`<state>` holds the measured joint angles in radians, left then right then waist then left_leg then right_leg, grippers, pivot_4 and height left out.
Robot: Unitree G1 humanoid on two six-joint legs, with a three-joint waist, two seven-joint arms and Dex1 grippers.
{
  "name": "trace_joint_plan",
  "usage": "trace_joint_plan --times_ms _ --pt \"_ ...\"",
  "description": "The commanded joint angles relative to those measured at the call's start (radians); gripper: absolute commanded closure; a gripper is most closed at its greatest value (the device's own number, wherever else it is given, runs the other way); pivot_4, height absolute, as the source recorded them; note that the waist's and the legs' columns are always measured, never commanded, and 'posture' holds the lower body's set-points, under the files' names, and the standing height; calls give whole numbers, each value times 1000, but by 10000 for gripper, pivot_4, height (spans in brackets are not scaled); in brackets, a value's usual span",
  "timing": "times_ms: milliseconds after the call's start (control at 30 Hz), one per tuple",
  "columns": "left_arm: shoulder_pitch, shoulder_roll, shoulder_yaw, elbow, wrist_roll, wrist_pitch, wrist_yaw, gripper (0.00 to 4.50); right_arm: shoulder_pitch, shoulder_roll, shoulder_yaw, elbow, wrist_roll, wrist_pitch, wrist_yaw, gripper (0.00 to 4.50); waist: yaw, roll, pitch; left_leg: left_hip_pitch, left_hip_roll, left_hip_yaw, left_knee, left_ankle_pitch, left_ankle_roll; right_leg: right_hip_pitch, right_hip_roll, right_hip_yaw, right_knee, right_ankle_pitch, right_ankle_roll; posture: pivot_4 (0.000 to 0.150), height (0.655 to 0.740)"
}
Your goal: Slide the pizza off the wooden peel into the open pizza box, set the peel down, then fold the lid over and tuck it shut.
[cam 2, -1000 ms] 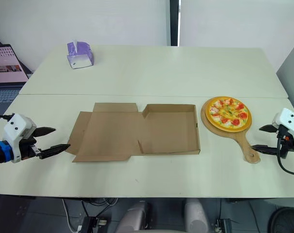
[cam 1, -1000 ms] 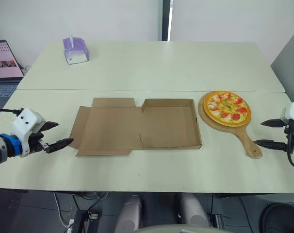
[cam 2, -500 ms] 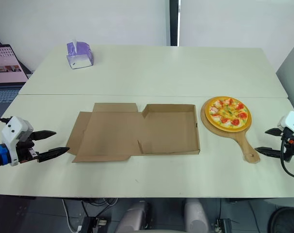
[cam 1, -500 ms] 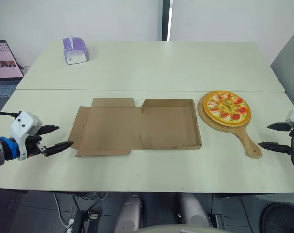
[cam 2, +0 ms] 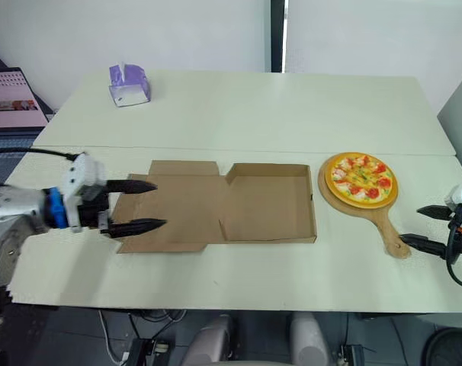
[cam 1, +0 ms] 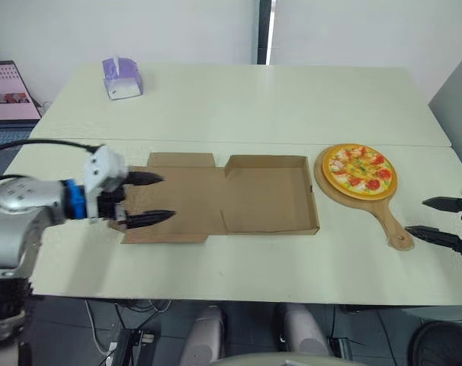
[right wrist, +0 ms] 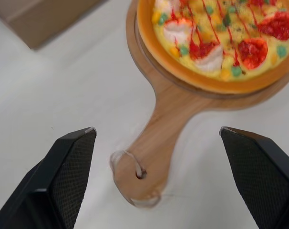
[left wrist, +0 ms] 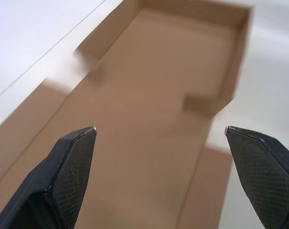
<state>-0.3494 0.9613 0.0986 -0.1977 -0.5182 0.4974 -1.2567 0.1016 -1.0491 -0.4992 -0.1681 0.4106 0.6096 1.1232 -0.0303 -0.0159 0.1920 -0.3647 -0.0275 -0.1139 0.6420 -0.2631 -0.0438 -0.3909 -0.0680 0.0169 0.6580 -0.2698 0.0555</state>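
I have the pizza box (cam 1: 267, 197) lying open on the bench (cam 1: 239, 99), its lid (cam 1: 194, 189) spread flat on the box's left side. My left gripper (cam 1: 168, 197) hovers over the lid's outer half, fingers wide apart and empty. Just right of the box, the pizza (cam 1: 359, 171) sits on the wooden peel (cam 1: 386, 219). Farther right of the box, my right gripper (cam 1: 415, 215) is spread wide, holding nothing.

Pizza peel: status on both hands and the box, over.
Left hand open over the box lid; right hand open beside the peel handle. Pizza on peel, right of the open pizza box. Nothing between them.
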Motion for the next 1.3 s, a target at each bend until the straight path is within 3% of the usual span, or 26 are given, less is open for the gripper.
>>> trace_joint_plan --times_ms 33,133,267,700,1000,1300 --pt "-104 -29 -64 -106 -68 60 -19 0 -15 94 35 -151 -51 124 -250 450 -2 -1 0 0 0 0 0 0 0 0 1 0 0 0 0 1500 7400" --pt "-161 -64 -85 -132 -94 86 -8 0 -52 164 89 -223 -65 283 -399 450 -3 -1 0 0 -1 1 1 0 0 0 4 1 1 0 1 1500 7400" --pt "-193 -78 -106 -156 -109 107 -11 0 -123 226 165 -208 -104 348 -517 450 -2 0 0 0 0 0 1 0 0 -1 8 2 1 0 0 1500 7400" --pt "-207 -87 -124 -182 -100 111 16 0 -322 312 301 73 -137 332 -599 450 -3 -2 -1 1 2 0 1 0 0 -1 11 2 0 1 -2 1500 7400" --pt "-173 -69 -95 -179 -95 93 28 0 -284 366 284 68 -130 281 -619 28845 -2 -7 -4 2 5 0 3 0 0 1 13 3 0 1 -2 1500 7400" --pt "-178 -50 -75 -135 -71 74 45 0 -328 448 194 78 -139 59 -702 29691 -9 -12 -6 3 5 1 3 0 0 1 14 4 -1 3 -1 1500 7400"
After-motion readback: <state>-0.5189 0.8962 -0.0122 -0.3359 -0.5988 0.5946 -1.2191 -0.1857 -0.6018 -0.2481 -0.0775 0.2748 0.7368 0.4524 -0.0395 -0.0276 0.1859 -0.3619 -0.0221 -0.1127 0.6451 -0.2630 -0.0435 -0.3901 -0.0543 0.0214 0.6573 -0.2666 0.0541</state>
